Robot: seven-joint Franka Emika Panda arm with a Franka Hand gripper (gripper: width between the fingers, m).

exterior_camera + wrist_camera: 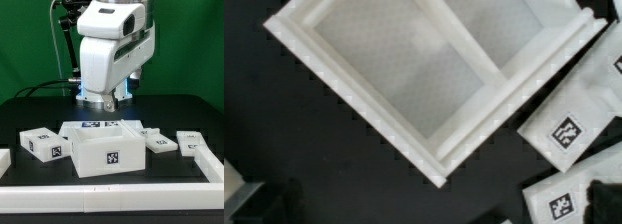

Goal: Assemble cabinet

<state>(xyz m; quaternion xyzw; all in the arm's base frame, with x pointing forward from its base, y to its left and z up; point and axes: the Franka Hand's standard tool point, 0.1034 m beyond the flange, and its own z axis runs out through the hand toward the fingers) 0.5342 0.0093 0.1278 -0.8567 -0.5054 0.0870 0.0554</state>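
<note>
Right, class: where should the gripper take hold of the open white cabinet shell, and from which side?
Likely one thin wall of the cabinet, pinched across its top rim, coming straight down. It sits open side up, rims exposed, and the whole shell looks too wide for the gripper.

Over cabinet (100,148): open cavity.
Exterior view's left: tagged block (43,145) near cabinet.
Exterior view's right: tagged blocks (160,143) crowd close.
Front: bare surface (170,168), then white rail (110,188).
</note>
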